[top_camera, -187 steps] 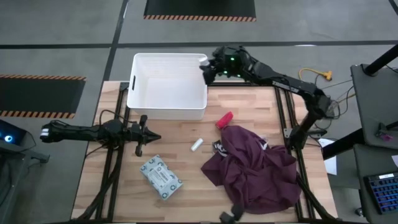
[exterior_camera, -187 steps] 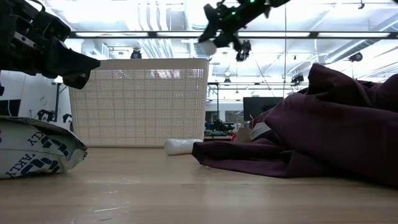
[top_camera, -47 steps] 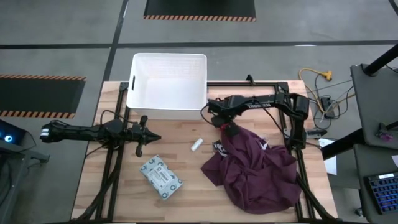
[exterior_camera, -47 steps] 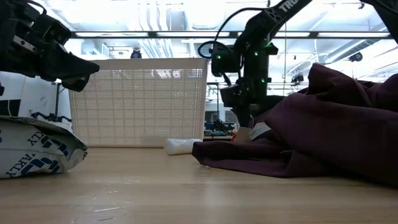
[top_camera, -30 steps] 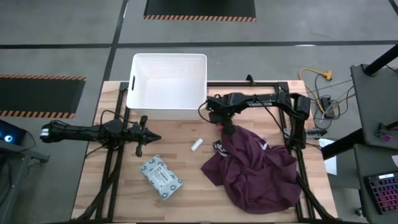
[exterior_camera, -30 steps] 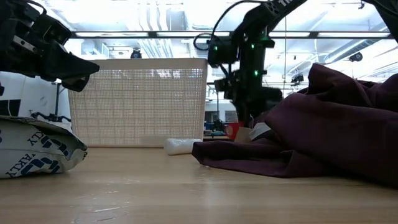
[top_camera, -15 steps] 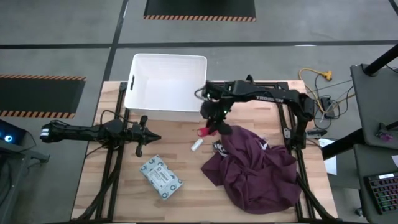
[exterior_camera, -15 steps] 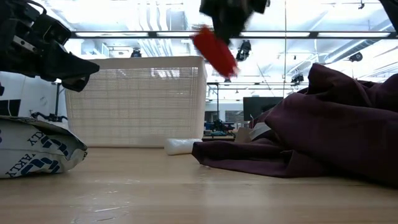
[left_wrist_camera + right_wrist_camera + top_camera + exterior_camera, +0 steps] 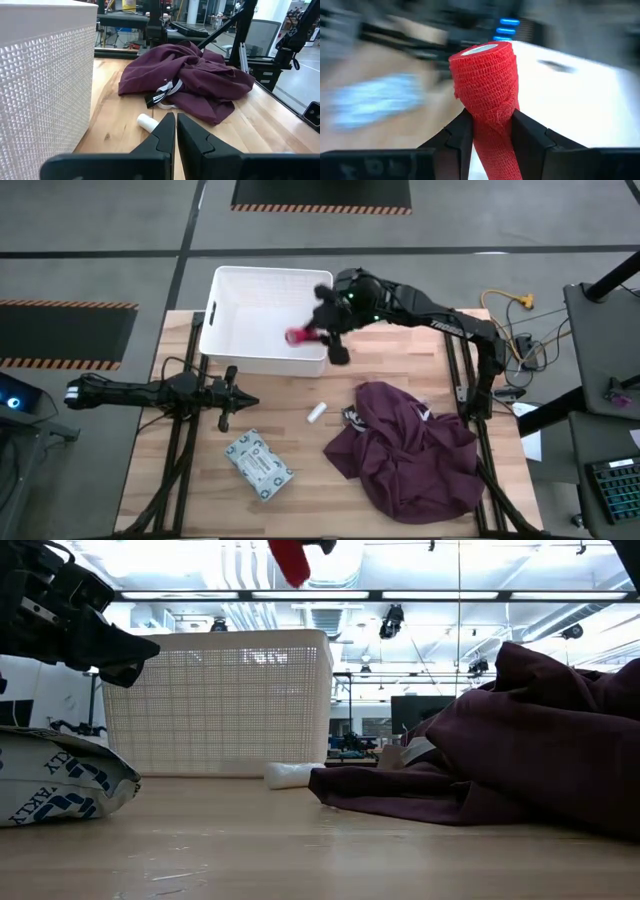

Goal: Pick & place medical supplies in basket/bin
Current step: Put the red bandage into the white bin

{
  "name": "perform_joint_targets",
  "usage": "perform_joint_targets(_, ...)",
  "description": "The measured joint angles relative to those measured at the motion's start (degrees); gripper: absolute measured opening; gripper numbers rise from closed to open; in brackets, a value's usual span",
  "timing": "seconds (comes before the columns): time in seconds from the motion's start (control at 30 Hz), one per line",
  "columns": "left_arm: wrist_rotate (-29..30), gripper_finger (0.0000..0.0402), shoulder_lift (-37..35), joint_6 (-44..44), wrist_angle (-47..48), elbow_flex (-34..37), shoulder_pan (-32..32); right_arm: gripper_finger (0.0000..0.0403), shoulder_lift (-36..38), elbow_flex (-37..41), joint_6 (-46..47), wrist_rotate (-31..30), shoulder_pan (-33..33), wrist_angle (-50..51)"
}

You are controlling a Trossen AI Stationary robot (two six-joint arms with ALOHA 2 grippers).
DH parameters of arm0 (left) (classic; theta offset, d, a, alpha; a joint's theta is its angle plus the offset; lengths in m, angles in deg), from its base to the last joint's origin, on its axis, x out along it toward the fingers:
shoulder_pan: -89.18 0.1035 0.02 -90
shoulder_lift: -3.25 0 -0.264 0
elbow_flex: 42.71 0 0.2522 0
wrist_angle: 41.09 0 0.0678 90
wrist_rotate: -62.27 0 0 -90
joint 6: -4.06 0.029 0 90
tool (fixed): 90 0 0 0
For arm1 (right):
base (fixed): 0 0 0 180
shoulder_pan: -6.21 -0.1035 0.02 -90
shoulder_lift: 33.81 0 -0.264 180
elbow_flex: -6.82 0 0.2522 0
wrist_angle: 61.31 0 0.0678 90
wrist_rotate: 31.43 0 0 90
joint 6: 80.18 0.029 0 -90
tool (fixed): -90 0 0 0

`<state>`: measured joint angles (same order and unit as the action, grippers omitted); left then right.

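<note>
My right gripper is over the white perforated bin, shut on the short red-pink tube, which also shows in the low view as the tube above the bin. The small white roll lies on the table near the bin's front. The patterned packet lies flat toward the near edge. My left gripper is shut and rests left of the roll. The tiny white bottle is out of view. My right gripper pinches the red tube's lower part between its two fingers. Most of the tube sticks out beyond the fingertips. The fingers point toward the table's left, roughly level. The tube is lifted clear, above the bin's right part.
A large maroon cloth is heaped on the table's right near half, also seen in the left wrist view as the cloth. Bare wood lies between the bin, the roll and the packet.
My right gripper has lifted the red tube off the table beside the maroon cloth. It has carried the tube up and toward the far left, over the bin's right part. The tube has gone from resting on the table to hanging clear in the air.
</note>
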<state>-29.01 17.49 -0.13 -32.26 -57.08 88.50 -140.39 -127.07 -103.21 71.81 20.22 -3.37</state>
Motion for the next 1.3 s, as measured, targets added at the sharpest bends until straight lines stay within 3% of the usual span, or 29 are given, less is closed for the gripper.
perform_joint_targets(0.1, 0.0, 0.0, 0.0, 0.0, 0.01, -0.01, 0.0, 0.0107, 0.0, 1.18, -1.4, -13.63, 0.68, -6.01)
perform_joint_targets(0.2, 0.01, 0.0, 0.0, 0.0, 0.01, 0.0, 0.0, 0.0107, -0.17, 3.15, 1.18, -19.63, 2.43, -10.87)
perform_joint_targets(0.67, -0.02, 0.0, -0.02, 0.0, -0.01, 0.0, 0.0, 0.0107, -0.42, 14.8, 23.94, -17.14, 12.9, -26.51)
perform_joint_targets(0.83, 0.01, 0.0, -0.02, 0.0, -0.01, 0.0, 0.01, 0.0107, -0.42, 20.29, 24.0, -8.41, 15.06, -36.96)
perform_joint_targets(1.03, 0.01, 0.0, -0.02, 0.0, -0.01, 0.01, 0.01, 0.0107, -0.42, 25.47, 17.65, -7.8, 15.55, -40.42)
perform_joint_targets(1.3, 0.01, 0.0, -0.02, 0.0, -0.01, -0.01, 0.02, 0.0107, -0.42, 31.4, 16.53, -7.73, 15.53, -41.2)
